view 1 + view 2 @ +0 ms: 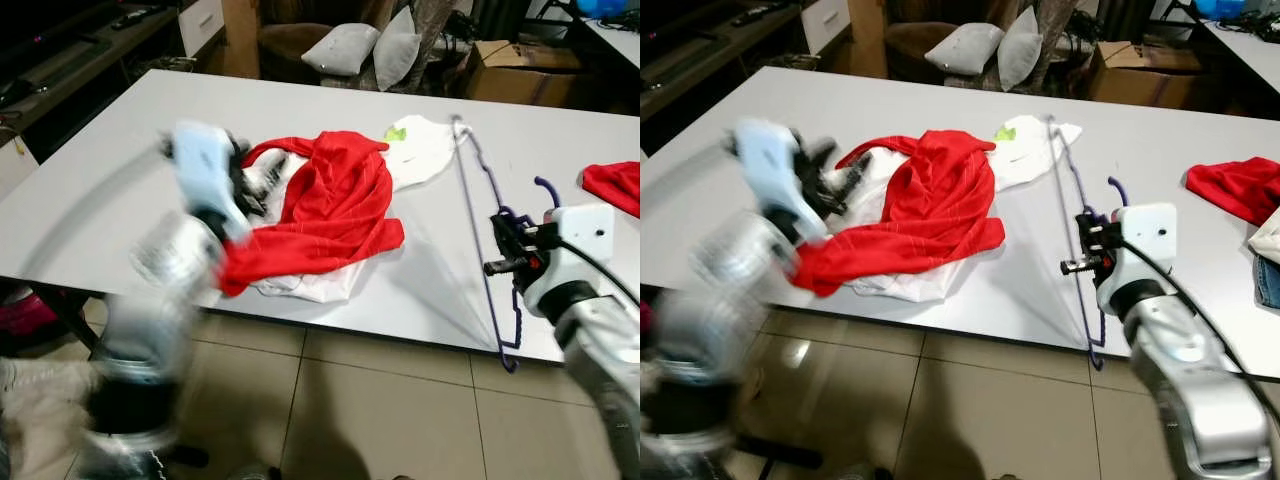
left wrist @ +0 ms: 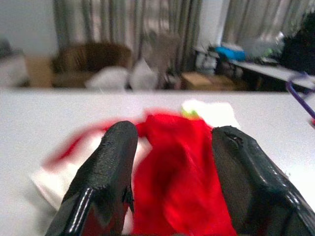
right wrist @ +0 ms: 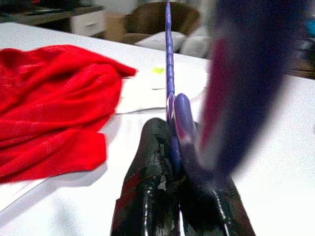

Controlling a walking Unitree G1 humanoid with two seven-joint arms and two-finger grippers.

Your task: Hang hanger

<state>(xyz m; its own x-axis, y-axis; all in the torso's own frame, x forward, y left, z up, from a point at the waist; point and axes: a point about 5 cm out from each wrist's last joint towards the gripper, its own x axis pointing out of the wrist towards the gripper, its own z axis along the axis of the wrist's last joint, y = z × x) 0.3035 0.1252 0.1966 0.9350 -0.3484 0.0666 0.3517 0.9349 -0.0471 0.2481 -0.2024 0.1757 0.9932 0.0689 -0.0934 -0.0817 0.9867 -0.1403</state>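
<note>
Left eye view: the thin purple wire hanger (image 1: 487, 230) is already lifted, held upright and edge-on over the near right part of the white desk (image 1: 120, 160), its lower end past the desk's near edge. The right tool (image 1: 505, 252) is clenched on it near the hook; the right wrist view shows both black fingers (image 3: 147, 196) pressed together with the purple wire running up from between them. So pickup looks done. What remains, by my judgement: the garment is not on the hanger, and no rail or hook to hang from can be seen.

The crumpled red shirt (image 1: 335, 205) lies mid-desk on top of a white garment (image 1: 420, 150), well apart from the hanger. Left tool (image 2: 172, 172) is released, jaws wide apart, holding nothing, hovering just above the near left side of the red shirt. Left arm is blurred, contact cannot be confirmed. A second red cloth (image 1: 615, 185) sits at the desk's far right edge.
</note>
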